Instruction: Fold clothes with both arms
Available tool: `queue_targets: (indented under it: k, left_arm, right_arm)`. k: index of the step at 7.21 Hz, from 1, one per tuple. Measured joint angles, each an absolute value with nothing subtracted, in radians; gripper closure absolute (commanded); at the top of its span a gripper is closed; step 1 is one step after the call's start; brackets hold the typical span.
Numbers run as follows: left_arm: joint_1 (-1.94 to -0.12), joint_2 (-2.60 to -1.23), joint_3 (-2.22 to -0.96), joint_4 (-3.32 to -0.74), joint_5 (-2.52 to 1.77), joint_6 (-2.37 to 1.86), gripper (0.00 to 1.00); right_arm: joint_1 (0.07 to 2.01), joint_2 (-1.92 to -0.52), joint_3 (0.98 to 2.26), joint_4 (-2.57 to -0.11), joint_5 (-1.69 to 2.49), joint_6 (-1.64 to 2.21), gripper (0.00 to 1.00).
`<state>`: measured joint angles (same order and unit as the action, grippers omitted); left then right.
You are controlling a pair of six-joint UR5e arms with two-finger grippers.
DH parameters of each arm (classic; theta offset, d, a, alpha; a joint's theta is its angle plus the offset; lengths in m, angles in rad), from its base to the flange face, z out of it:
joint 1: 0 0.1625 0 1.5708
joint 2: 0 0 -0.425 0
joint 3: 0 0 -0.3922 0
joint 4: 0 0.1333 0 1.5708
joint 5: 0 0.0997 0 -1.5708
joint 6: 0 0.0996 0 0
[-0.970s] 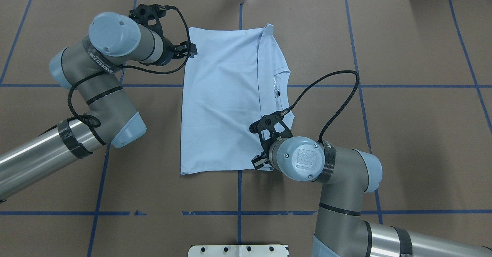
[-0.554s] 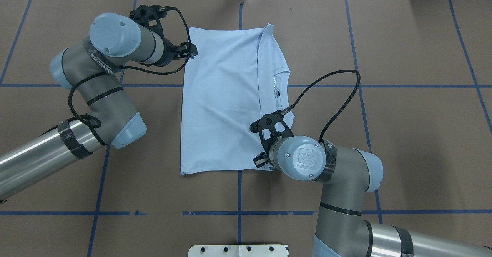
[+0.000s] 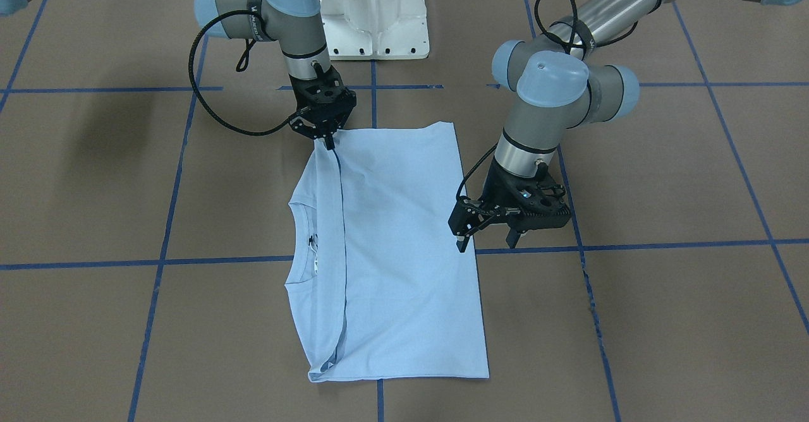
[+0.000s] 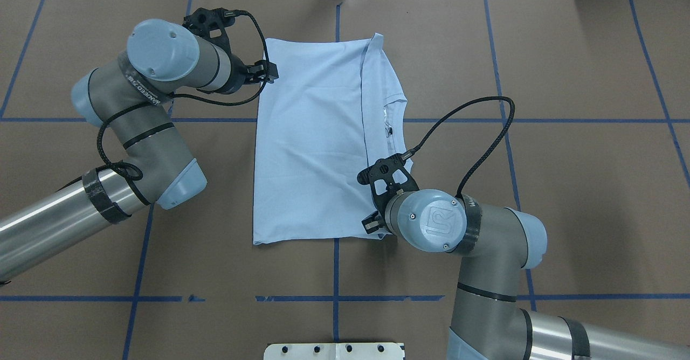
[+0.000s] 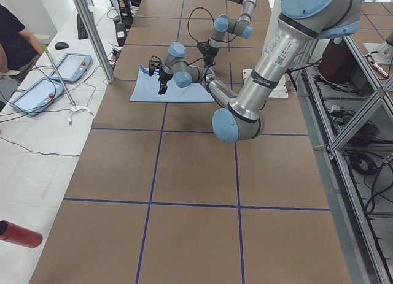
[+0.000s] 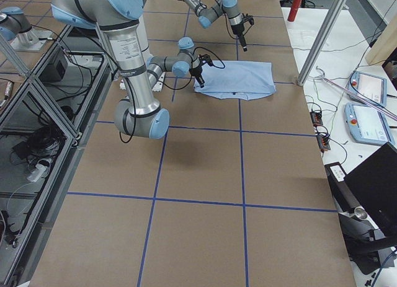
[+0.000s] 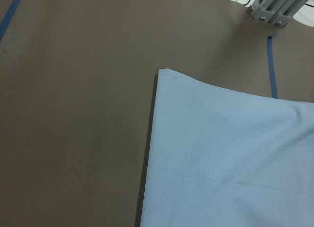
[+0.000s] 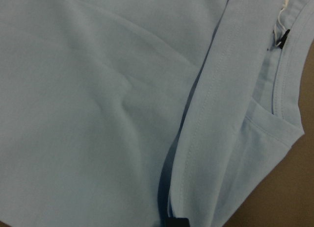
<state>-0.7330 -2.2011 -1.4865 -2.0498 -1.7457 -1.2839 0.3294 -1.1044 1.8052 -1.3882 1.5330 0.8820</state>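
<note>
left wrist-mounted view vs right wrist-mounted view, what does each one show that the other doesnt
Only the left wrist view: a bare corner of the T-shirt, a blue tape line and a metal post. Only the right wrist view: the neckline, the neck tag and a stitched folded edge. Both: light blue fabric lying on the brown table.

A "UR" logo stands on the right arm's pale blue joint cap (image 4: pixel 434 221), "UNIVERSAL ROBOTS" is readable on the left arm
</note>
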Motion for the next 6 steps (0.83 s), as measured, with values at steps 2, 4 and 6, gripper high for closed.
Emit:
queue_targets:
  k: [2, 4, 6]
  left_arm:
    - [-0.723, -2.200, -1.486, -2.051, -1.744, -1.293, 0.00]
    - [-0.718, -2.200, -1.485, -2.051, -1.742, -1.295, 0.00]
    - [-0.713, -2.199, -1.485, -2.051, -1.741, -1.295, 0.00]
  right_arm:
    - [0.349, -1.137, 1.823, -1.394, 1.551, 0.886, 1.00]
    - [0.373, -1.253, 1.886, -1.394, 1.607, 0.897, 1.00]
    - [0.385, -1.420, 2.013, -1.394, 1.641, 0.924, 0.00]
